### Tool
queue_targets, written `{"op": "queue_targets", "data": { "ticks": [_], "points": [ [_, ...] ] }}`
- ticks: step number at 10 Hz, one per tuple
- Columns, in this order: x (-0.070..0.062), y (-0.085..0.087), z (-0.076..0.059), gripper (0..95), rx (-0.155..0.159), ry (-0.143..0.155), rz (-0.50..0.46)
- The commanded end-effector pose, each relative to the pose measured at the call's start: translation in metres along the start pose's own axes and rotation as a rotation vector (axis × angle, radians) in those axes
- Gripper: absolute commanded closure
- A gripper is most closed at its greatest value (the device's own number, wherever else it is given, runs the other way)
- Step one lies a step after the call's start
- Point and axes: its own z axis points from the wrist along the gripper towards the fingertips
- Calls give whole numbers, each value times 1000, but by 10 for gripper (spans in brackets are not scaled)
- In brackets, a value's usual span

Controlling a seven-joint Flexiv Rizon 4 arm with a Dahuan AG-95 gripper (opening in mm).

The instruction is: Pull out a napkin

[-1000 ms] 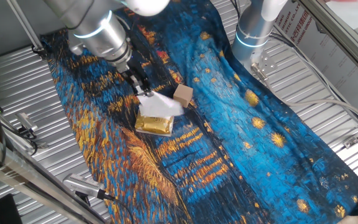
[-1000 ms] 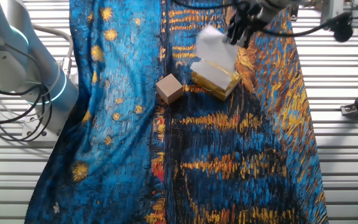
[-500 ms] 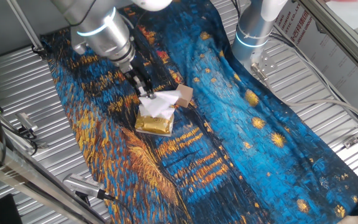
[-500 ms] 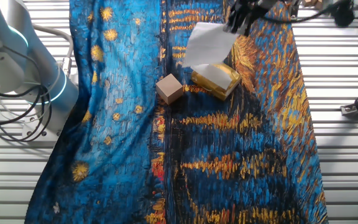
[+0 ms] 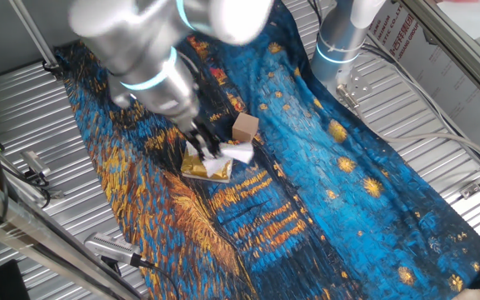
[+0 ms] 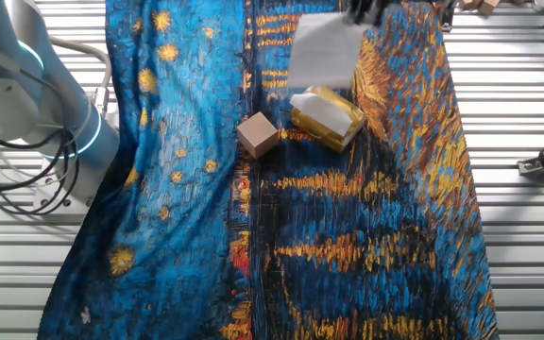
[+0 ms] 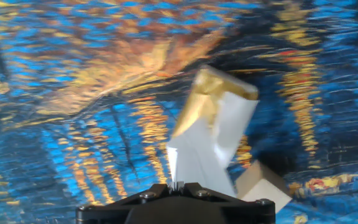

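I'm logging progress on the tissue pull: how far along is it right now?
Done: the gripper is pinching the napkin and has it lifted above the gold packet. In hand: the sheet hangs from the fingers. Left: whether its lower edge has cleared the packet is unclear; a white fold shows at the opening.

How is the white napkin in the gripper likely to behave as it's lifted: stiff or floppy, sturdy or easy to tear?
Probably floppy: the napkin hangs as a loose sheet from the gripper, held by one edge only. Likely very light, since the gold packet sits flat on the cloth, not dragged up. It looks thin and creased in the hand view, so a sharp tug might tear it.
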Motion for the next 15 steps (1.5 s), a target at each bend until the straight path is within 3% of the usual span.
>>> {"op": "queue_targets", "data": {
  "ticks": [1, 3, 7, 12, 14, 15],
  "points": [
    [10, 12, 10, 950, -10, -16, -1],
    [14, 27, 18, 950, -5, -30, 1],
    [12, 30, 20, 950, -7, -32, 0],
    [3, 43, 34, 950, -5, -59, 3],
    [3, 43, 34, 950, -14, -61, 0],
    [3, 43, 34, 950, -68, -46, -33]
  ]
}}
